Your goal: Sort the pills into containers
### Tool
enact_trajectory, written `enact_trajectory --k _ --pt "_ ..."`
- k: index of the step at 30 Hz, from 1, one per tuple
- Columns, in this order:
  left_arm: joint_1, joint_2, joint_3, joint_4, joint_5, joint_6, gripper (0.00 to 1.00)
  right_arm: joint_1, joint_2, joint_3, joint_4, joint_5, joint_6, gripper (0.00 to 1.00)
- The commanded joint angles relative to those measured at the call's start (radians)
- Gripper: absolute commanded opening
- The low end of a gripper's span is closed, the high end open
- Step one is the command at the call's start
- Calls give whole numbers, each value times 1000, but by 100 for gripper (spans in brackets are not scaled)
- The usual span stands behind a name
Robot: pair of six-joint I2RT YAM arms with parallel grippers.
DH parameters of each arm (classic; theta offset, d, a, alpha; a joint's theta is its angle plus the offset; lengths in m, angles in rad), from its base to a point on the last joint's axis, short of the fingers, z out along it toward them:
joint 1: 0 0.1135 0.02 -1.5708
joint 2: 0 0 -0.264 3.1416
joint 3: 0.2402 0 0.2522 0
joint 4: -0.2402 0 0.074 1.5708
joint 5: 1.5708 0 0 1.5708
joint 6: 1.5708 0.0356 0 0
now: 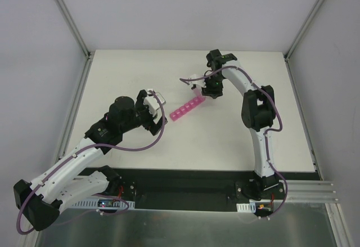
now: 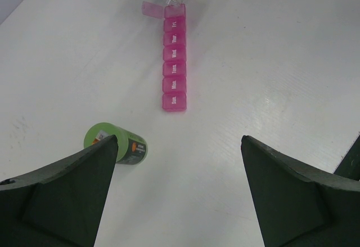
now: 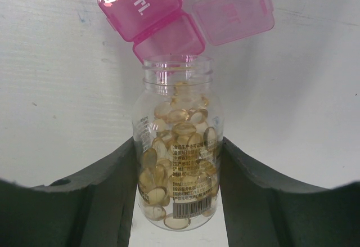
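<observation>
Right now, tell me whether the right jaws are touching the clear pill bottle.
Touching. The right wrist view shows the right jaws pressed against both sides of the clear bottle, with no gap.

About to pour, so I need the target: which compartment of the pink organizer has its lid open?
The end compartment just past the Fri compartment, at the mouth of the clear bottle. Its lid is flipped out sideways; the rest are shut.

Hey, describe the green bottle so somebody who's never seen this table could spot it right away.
On the white table, find the long pink pill organizer. Past its closed end nearest the left claw sits a small bottle, free on the tabletop. It's opaque green and dark, unlike the clear bottle of amber pills in the right claw.
</observation>
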Motion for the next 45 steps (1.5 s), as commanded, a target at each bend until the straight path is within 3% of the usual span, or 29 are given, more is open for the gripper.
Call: enact_trajectory --k 1,45 --pt "12 -18 -7 30 23 15 90 13 2 41 -31 44 -7 48" --pt "12 -22 -7 27 29 18 90 59 -1 30 -43 162 -39 50"
